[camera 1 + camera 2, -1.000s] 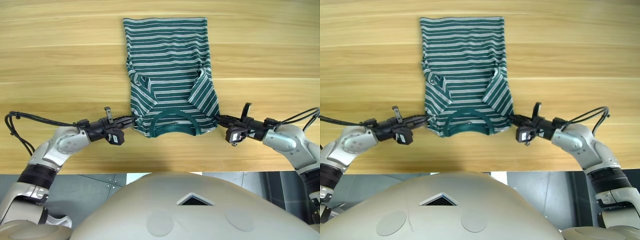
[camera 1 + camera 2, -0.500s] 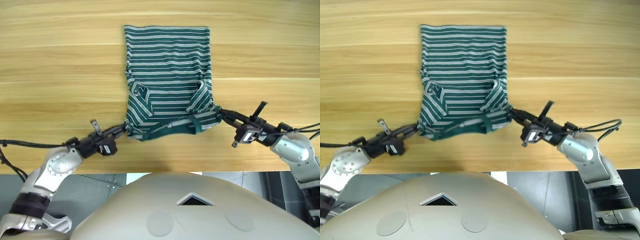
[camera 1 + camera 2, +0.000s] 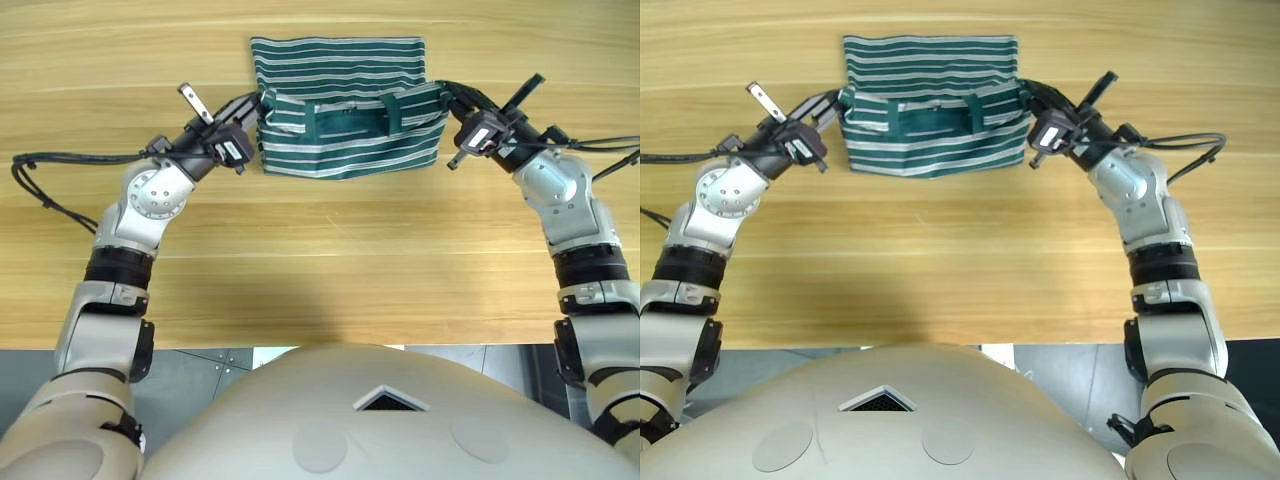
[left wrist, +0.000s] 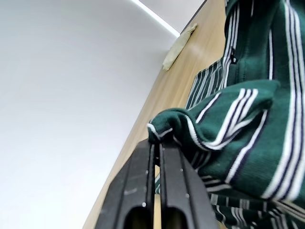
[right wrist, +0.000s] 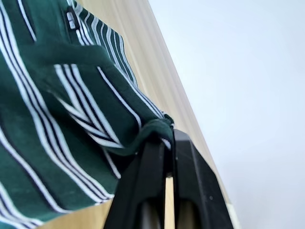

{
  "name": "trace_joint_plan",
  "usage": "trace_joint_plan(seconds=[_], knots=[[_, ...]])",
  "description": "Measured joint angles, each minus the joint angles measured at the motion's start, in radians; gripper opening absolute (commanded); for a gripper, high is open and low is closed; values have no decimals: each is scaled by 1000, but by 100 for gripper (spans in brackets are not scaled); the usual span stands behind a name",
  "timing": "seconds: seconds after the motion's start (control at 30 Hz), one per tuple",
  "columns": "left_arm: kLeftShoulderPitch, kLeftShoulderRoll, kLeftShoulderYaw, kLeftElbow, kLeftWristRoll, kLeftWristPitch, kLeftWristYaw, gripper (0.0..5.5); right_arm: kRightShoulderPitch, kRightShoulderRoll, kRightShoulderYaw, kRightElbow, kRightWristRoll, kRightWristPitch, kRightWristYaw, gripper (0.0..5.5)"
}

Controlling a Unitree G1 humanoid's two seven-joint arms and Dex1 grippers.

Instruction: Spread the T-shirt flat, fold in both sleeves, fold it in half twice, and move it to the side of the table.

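Both arms have carried the near edge of the T-shirt [image 3: 345, 140] up and over toward the far edge.
On the big wooden table [image 3: 320, 260], the striped T-shirt sits far from the robot, folded in half. The left jaws and right jaws each pinch tight on one corner of its top layer.

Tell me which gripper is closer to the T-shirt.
Neither: both touch it. The left gripper is shut on the left corner of the T-shirt's folded-over collar end, and the right gripper is shut on the right corner.
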Motion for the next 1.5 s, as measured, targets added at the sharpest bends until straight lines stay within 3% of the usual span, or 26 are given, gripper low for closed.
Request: trace_joint_plan(seconds=[0.2, 0.43, 0.5, 0.8, 1.0, 1.1, 1.3, 1.5], knots=[[-267, -101, -43, 415, 57, 10, 126, 0, -232, 107, 75, 348, -113, -1, -171, 2], [-342, -157, -116, 633, 143, 48, 286, 0, -358, 162, 116, 591, -151, 17, -293, 2], [-355, -168, -126, 661, 152, 68, 303, 0, -375, 169, 125, 630, -158, 31, -314, 50], [-453, -208, -106, 744, 138, 201, 316, 151, -477, 261, 144, 754, -171, 165, -377, 206], [-593, -220, -81, 770, 131, 361, 446, 234, -551, 347, 153, 776, -176, 230, -455, 292], [-598, -217, -54, 786, 120, 420, 503, 252, -546, 395, 222, 739, -226, 168, -509, 292], [-457, -175, 113, 783, -28, 373, 593, 252, -487, 581, 478, 696, -425, 125, -510, 292], [-374, -156, 173, 774, -79, 275, 597, 252, -506, 588, 557, 748, -470, 177, -459, 292]])
